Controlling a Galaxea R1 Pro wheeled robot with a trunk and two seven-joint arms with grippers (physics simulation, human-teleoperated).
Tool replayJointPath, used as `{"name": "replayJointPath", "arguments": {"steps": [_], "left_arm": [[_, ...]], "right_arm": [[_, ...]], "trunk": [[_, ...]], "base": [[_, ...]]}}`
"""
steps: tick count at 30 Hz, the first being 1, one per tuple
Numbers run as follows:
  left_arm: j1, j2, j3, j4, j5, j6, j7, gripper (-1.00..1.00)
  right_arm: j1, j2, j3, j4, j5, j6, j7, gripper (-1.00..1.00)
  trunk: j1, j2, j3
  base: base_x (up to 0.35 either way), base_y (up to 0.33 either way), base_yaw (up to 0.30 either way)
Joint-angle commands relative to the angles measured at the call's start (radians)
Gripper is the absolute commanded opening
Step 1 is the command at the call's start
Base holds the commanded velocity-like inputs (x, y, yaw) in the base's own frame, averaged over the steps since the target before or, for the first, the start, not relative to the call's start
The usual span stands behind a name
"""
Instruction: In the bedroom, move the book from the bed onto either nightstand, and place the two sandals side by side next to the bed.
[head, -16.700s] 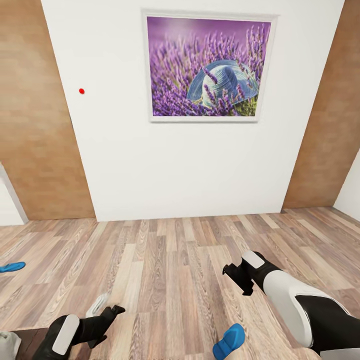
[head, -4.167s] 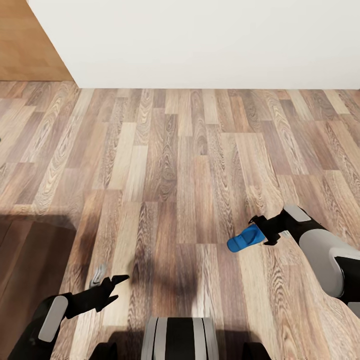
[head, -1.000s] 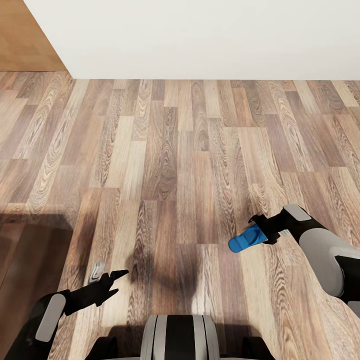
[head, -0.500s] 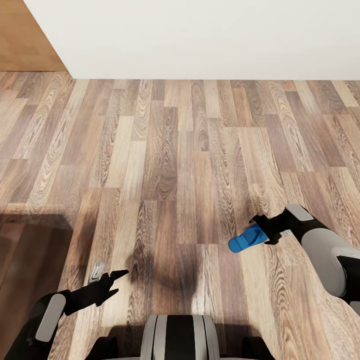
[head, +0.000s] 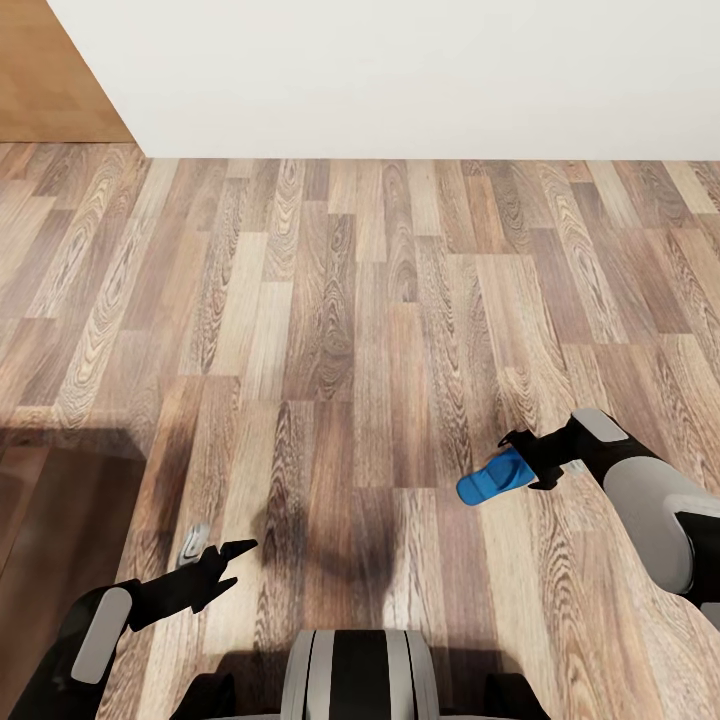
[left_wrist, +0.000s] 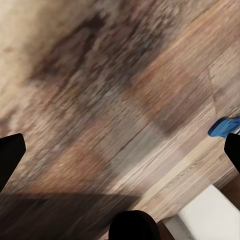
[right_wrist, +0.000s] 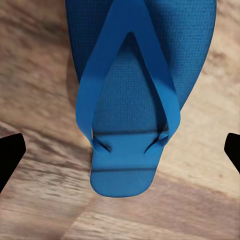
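The wood-plank floor spreads out under the left tool, blurred, its grain running in streaks of tan and brown. The tool's two dark fingertips stand wide apart with bare floor between them. A blue sandal lies on the floor just beside one fingertip. Below the sandal in view sits a pale white surface. A dark shadow crosses the planks.

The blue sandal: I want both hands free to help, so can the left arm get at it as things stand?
Probably not without moving. The sandal sits at the right end effector, while the left end effector hangs open far across bare floor; nothing blocks it.
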Motion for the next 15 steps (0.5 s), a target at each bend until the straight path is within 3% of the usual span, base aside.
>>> {"name": "replayJointPath", "arguments": {"steps": [1,15], "left_arm": [[-0.001,0.0,0.002,0.0,-0.007,0.005,-0.008,1.0],[-0.001,0.0,0.002,0.0,-0.007,0.005,-0.008,1.0]], "right_arm": [[0.0,0.0,-0.006,-0.002,-0.005,0.002,-0.009,1.0],[0.0,0.0,-0.005,-0.002,-0.005,0.003,-0.01,1.0]], "trunk": [[0.0,0.0,-0.001],[0.0,0.0,-0.001]], "base": [[0.0,0.0,0.0],[0.0,0.0,0.0]]}}
